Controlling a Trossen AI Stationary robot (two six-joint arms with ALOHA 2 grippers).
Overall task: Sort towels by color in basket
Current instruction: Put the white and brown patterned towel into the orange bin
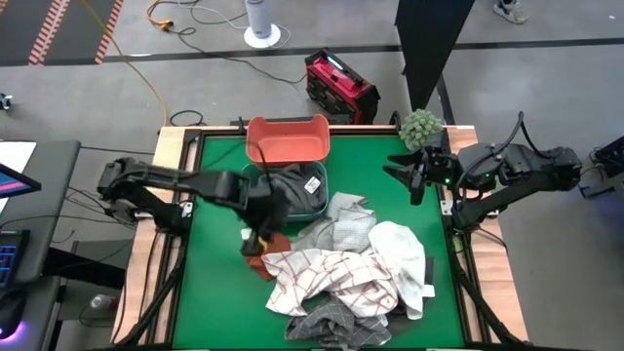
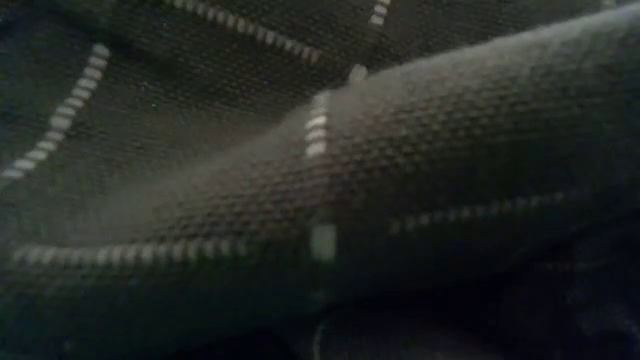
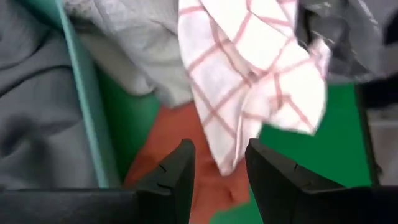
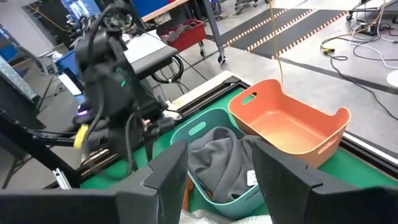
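Left gripper (image 1: pixel 259 237), frame centre-left: jaws being held parted over rust towel (image 1: pixel 265 255), gripping nothing. Right gripper (image 1: pixel 409 174), upper right: jaws open, empty. Towels (image 1: pixel 343 268) being left heaped lower-centre on surface (image 1: pixel 214 292).

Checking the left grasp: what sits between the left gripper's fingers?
In the left wrist view, the left gripper stands open over the rust towel, with nothing between its fingers.
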